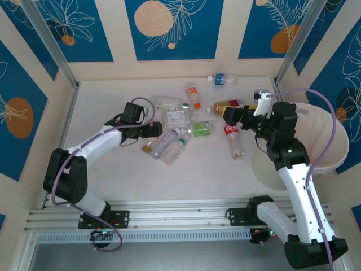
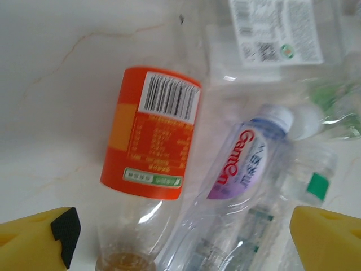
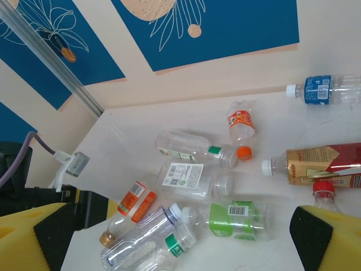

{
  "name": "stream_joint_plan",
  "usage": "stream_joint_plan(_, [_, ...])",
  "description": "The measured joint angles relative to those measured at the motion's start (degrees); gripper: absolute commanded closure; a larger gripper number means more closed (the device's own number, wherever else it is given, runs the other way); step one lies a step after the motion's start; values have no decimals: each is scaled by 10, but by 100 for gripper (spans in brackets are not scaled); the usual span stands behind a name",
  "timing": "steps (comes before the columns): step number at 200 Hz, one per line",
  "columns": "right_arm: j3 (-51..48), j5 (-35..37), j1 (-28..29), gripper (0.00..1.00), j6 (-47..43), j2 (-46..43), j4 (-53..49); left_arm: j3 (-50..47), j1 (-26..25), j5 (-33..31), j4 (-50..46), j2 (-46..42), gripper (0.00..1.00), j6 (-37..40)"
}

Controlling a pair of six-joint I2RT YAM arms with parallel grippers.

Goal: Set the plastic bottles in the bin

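1. The orange-labelled bottle (image 2: 149, 132) lies on its side on the table (image 1: 214, 169), at the left of the scattered plastic bottles and directly beneath the left gripper (image 2: 180, 231); in the left wrist view its long axis runs away from the fingers, slightly tilted, so it crosses the line between the two pads; its amber-tinted end is the one nearest the fingers.
2. A clear bottle with a purple label (image 2: 242, 164) lies alongside it on the right, close enough that I cannot tell whether they touch; both sit inside the gap between the fingers, so a squeeze here would likely catch two bottles rather than one.
3. The left gripper is spread wide, a yellow finger at each edge of its own view; neither pad touches a bottle, and it holds nothing.
4. The right gripper (image 3: 180, 231) hangs over the right side of the pile, near a red-labelled bottle (image 1: 233, 138); its fingers are also spread wide, with nothing between them.
5. The bin (image 1: 330, 135) stands at the right edge of the table beside the right arm, partly hidden by it and well apart from the left gripper; the left arm is the nearer one to the orange-labelled bottle, so carrying it to the bin would mean crossing rightwards over the pile.
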Motion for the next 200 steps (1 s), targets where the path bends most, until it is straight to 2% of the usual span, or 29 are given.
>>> stream_joint_plan(65, [0,27,12,0,-11,9,1,0,0,13,0,72,21,21])
stream_joint_plan(128, [0,42,16,0,-15,9,1,11,0,-11,1,130,24,30])
stream_joint_plan(155, [0,46,18,0,-17,9,-1,11,0,-28,5,138,31,30])
stream_joint_plan(186, [0,48,23,0,-17,9,-3,9,0,-33,20,138,44,35])
stream_joint_plan(200, [0,51,25,0,-17,9,-3,8,0,-33,24,138,47,37])
